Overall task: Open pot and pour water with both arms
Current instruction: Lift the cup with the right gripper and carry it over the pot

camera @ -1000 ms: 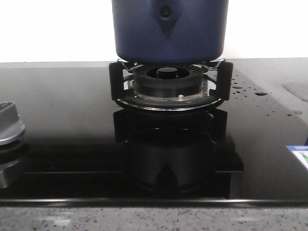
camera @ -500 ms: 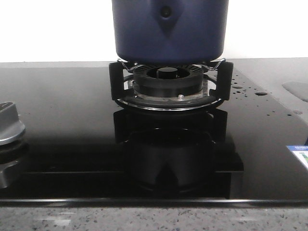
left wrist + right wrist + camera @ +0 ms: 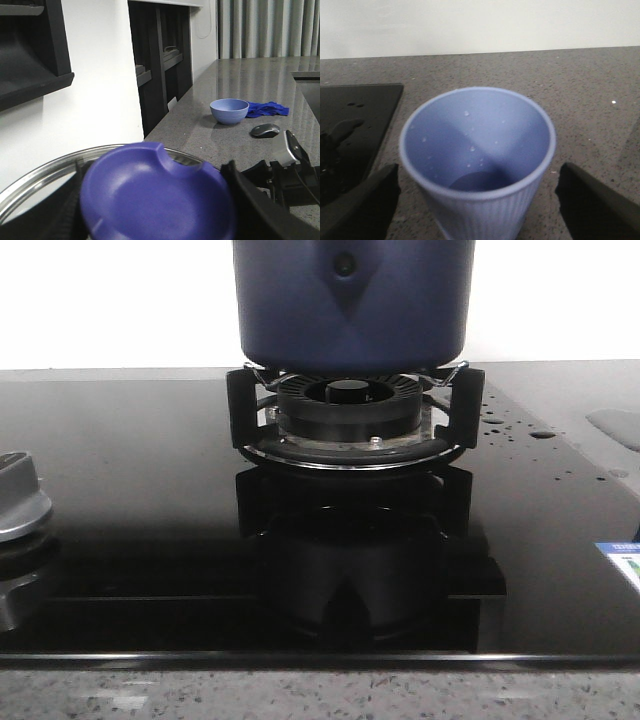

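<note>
Dark-blue pot [image 3: 352, 305] sits on the burner [image 3: 348, 412]; left tool [image 3: 155, 200] clamps its lid knob [image 3: 157, 197].

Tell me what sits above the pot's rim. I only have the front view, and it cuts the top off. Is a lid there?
Observer: Yes. The left wrist view shows a metal-rimmed lid with a blue knob. I cannot tell whether it is seated on the pot.
Operator: Is the left hand on it?
Observer: The left hand has a finger on each side of the knob. Contact is unclear.
Operator: And the right hand?
Observer: The right hand is open around a light-blue ribbed cup standing on the counter, with its fingers clear of the cup's sides.
</note>
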{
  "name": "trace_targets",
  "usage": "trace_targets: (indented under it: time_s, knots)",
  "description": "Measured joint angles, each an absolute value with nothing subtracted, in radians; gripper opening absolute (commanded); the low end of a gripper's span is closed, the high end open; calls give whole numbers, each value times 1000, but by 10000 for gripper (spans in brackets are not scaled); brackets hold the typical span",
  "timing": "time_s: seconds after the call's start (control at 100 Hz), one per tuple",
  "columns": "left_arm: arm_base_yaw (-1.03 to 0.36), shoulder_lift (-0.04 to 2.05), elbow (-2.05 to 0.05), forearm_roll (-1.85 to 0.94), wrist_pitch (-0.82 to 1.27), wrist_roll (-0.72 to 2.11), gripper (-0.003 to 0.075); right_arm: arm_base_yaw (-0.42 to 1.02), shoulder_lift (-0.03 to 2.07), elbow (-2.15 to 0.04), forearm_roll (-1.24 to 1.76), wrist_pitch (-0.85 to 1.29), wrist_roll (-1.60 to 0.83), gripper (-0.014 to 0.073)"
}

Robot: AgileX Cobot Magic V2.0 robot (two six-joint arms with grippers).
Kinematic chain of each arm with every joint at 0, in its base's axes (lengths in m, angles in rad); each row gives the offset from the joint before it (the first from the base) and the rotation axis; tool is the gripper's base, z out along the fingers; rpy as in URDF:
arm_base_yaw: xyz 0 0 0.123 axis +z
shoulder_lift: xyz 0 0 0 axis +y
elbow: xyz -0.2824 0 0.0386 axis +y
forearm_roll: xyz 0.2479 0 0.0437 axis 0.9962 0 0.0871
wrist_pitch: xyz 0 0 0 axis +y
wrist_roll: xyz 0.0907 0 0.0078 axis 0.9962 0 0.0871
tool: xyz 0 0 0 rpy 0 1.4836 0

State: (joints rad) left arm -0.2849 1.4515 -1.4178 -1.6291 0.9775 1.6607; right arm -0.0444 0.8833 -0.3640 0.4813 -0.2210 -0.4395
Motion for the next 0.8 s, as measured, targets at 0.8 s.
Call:
trace_targets:
  time_s: [0.8]
  knots:
    - [-285, 1451, -1418, -1629, 977, 1661, 242, -40, 1103, -364, 379, -488, -269, 584]
